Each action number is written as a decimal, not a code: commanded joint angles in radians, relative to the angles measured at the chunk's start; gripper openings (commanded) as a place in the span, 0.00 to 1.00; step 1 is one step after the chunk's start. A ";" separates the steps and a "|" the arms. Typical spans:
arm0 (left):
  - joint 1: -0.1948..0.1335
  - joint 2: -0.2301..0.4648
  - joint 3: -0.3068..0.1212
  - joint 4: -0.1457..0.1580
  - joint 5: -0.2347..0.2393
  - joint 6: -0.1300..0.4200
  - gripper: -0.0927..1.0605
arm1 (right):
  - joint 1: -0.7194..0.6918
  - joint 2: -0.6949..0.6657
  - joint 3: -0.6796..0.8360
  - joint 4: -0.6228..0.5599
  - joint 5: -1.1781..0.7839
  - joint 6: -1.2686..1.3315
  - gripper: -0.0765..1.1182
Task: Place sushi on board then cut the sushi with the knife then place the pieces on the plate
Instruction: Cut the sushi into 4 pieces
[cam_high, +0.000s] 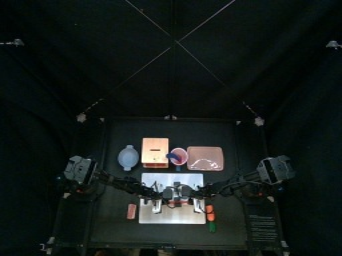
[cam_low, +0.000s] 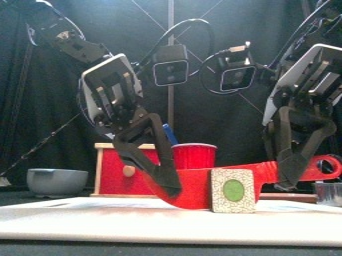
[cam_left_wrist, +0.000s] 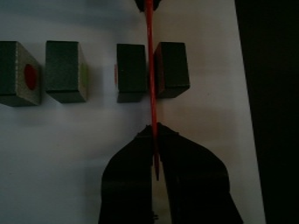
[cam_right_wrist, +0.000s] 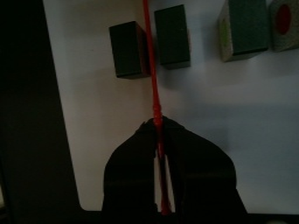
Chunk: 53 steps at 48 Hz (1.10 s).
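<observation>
Beneath both pincers, top view, lies the white board (cam_high: 171, 220); the pink tray (cam_high: 205, 158) beyond them shows no pieces that I can make out. Front view: left pincer (cam_low: 171, 190) and right pincer (cam_low: 285, 182) each clamp one end of the red knife (cam_low: 318, 168), with a sushi piece (cam_low: 234, 190) between them. Both wrist views: the blade runs out from the pincer between two of four separated blocks. Cutting looks nearly finished; plating remains.

Four dark green sushi blocks (cam_left_wrist: 68, 70) are lying apart on the white board (cam_left_wrist: 70, 140), and the red knife (cam_left_wrist: 149, 79) is standing between two
</observation>
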 joint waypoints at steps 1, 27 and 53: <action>-0.029 -0.029 -0.006 -0.005 0.014 -0.002 0.43 | 0.028 -0.025 -0.012 0.023 0.003 0.005 0.37; -0.015 -0.163 -0.008 0.051 0.014 0.009 0.46 | -0.009 -0.213 -0.012 -0.018 0.095 0.002 0.37; 0.052 -0.288 0.023 0.221 -0.018 0.008 0.71 | -0.051 -0.552 0.169 0.092 0.253 0.006 0.37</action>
